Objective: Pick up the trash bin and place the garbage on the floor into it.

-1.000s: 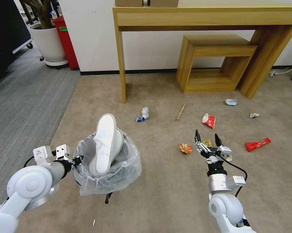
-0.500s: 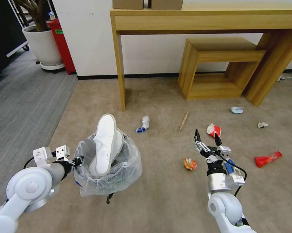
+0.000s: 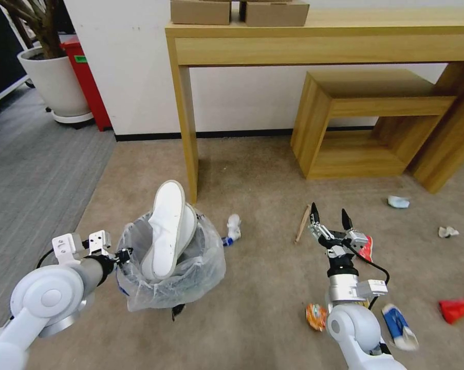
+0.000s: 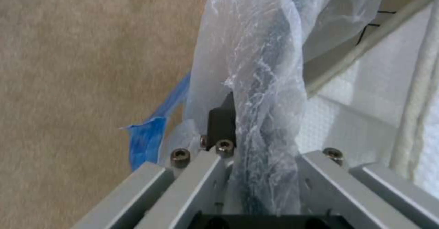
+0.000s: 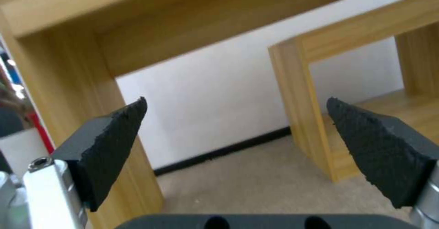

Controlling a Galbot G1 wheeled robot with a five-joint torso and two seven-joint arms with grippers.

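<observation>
In the head view, the left gripper [image 3: 123, 255] is at the rim of the trash bin [image 3: 170, 267], its jaws pinching the rim and the crinkly bag, and it holds the bin up off the beige carpet floor [image 3: 252, 169]. Two white slippers [image 3: 166, 228] stand on end inside the bin. The right gripper [image 3: 330, 218] is out in front on the right side, jaws spread wide with nothing between them. The wooden stick [image 3: 302, 224] lies just beside those jaws, on their left, and its long way points up toward the wall. A red wrapper [image 3: 366, 247] lies close on their other side. An orange wrapper [image 3: 315, 315] and a blue and white wrapper [image 3: 397, 318] lie back behind the jaws, near the arm's base. A white and blue wad [image 3: 233, 227] lies between the bin and the stick. I think the right arm is the nearer one for the stick. A wooden counter [image 3: 319, 31] with cardboard boxes [image 3: 239, 11] stands by the wall, with a low wooden shelf [image 3: 365, 123] under it. In the left wrist view, the jaws are pressed on the bin's dark rim [image 4: 274, 84] and plastic. In the right wrist view, the black fingertips [image 5: 114, 136] are far apart, facing the counter's leg and the wall.
</observation>
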